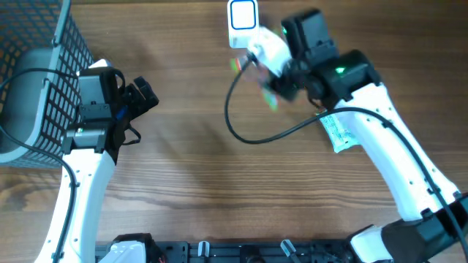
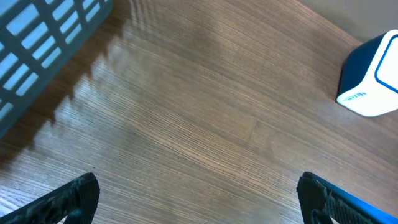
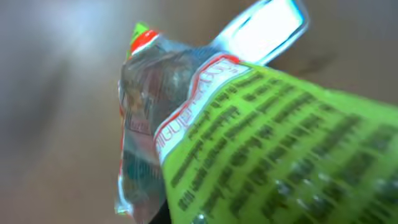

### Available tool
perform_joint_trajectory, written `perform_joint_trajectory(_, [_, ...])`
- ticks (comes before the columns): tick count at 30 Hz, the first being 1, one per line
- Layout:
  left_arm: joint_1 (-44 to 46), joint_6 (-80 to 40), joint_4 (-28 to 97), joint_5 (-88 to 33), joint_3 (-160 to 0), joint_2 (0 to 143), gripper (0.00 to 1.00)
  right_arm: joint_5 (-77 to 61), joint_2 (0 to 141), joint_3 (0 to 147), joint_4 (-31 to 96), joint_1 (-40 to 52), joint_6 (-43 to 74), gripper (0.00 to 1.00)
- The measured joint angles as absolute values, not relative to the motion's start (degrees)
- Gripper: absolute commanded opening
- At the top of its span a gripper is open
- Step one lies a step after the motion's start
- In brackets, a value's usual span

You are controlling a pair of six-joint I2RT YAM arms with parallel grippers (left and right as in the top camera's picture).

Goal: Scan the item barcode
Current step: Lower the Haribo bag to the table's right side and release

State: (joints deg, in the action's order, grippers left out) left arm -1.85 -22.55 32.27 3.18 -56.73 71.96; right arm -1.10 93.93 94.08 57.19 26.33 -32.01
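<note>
Right gripper (image 1: 281, 80) is clenched on the green packet (image 3: 249, 137), holding it up off the table (image 1: 190, 168) just beside the white scanner (image 1: 242, 16) at the far edge, printed side blurred. Left gripper (image 1: 148, 96) hangs released and wide over bare wood near the basket (image 1: 36, 44) at the far left corner, and a second packet (image 1: 336, 135) lies under the right arm
</note>
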Motion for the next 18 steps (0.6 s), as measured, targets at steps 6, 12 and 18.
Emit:
perform_joint_trajectory(6, [-1.8, -22.5, 32.3, 3.2, -56.7, 72.0, 1.00, -4.8, 96.1, 75.5, 56.4, 23.1, -20.7, 0.04])
perform_joint_trajectory(12, [-1.8, -22.5, 32.4, 3.2, -56.7, 72.0, 1.00, 8.0, 96.5, 63.0, 39.6, 22.8, -19.1, 1.00])
perform_joint_trajectory(18, [-1.8, -22.5, 32.3, 3.2, -56.7, 72.0, 1.00, 9.0, 96.5, 66.7, 38.5, 22.8, -12.4, 0.72])
